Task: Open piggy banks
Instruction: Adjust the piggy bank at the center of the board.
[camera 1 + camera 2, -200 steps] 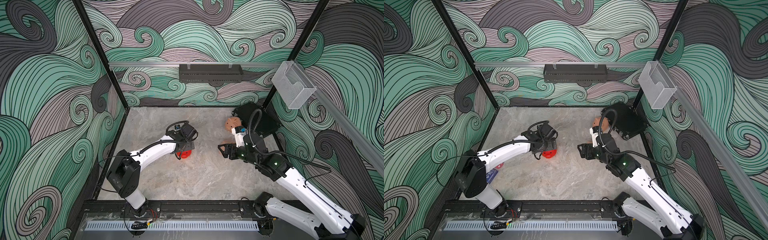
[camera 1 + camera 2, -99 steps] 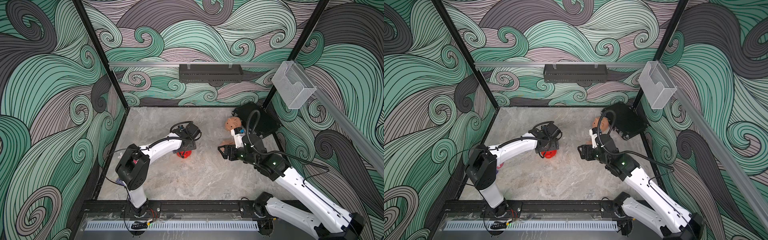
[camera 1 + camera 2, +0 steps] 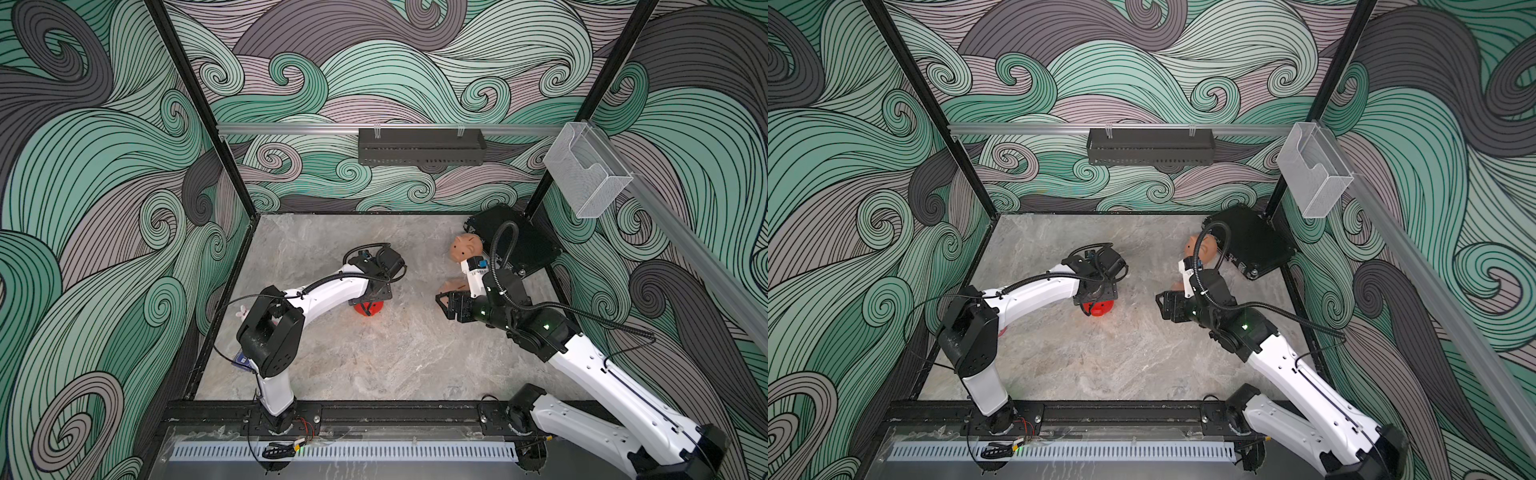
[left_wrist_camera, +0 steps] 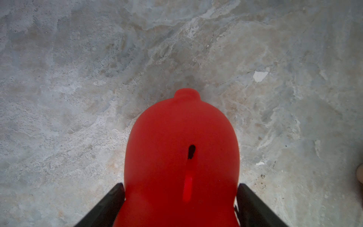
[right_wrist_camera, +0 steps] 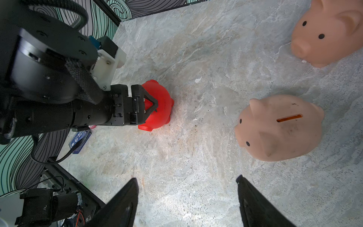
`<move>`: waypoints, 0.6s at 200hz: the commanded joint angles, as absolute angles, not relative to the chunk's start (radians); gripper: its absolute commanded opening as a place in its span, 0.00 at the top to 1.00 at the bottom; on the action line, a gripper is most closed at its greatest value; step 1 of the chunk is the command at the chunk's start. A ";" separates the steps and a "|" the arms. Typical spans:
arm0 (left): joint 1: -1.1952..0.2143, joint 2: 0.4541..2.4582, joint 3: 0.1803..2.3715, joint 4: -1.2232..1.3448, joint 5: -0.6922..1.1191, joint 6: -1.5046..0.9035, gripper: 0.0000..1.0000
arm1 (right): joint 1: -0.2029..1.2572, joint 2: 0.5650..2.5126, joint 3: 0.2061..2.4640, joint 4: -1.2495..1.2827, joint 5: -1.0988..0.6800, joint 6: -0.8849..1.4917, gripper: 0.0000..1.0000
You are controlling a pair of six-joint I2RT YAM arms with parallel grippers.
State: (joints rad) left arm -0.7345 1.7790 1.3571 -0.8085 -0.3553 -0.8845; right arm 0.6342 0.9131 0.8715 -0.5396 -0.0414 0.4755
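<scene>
Your left gripper (image 4: 179,186) is pinching the red piggy bank (image 4: 182,141) across its width. The pig's long axis is running straight out between the jaws, with the slot facing up and the belly sitting on the table (image 3: 374,365) left of centre. Your right gripper (image 5: 187,177) is hanging spread and empty well to the right, closer to the near peach piggy bank (image 5: 279,127) and the far peach piggy bank (image 5: 330,31). You are probably needing to turn the red belly toward that free claw.
</scene>
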 commanded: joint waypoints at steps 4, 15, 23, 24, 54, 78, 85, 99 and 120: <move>-0.739 1.789 1.376 -0.866 -0.382 -0.887 0.21 | 0.629 0.906 0.859 -0.543 -0.041 0.473 0.21; -0.738 1.780 1.372 -0.856 -0.370 -0.875 0.21 | 0.629 0.905 0.856 -0.542 -0.042 0.475 0.21; -0.737 1.770 1.366 -0.845 -0.357 -0.865 0.21 | 0.629 0.907 0.853 -0.539 -0.048 0.475 0.21; -0.738 1.768 1.365 -0.844 -0.355 -0.864 0.21 | 0.629 0.907 0.853 -0.537 -0.048 0.475 0.21; -0.725 1.706 1.297 -0.741 -0.247 -0.821 0.22 | 0.629 0.922 0.838 -0.500 -0.095 0.479 0.21; -0.698 1.647 1.211 -0.634 -0.135 -0.807 0.22 | 0.630 0.948 0.825 -0.464 -0.142 0.491 0.21; -0.688 1.634 1.186 -0.606 -0.105 -0.804 0.22 | 0.629 0.957 0.822 -0.455 -0.154 0.495 0.21; -0.663 1.608 1.137 -0.549 -0.038 -0.799 0.21 | 0.632 0.982 0.819 -0.433 -0.183 0.500 0.21; -0.621 1.576 1.068 -0.468 0.064 -0.789 0.22 | 0.645 1.021 0.820 -0.414 -0.201 0.502 0.21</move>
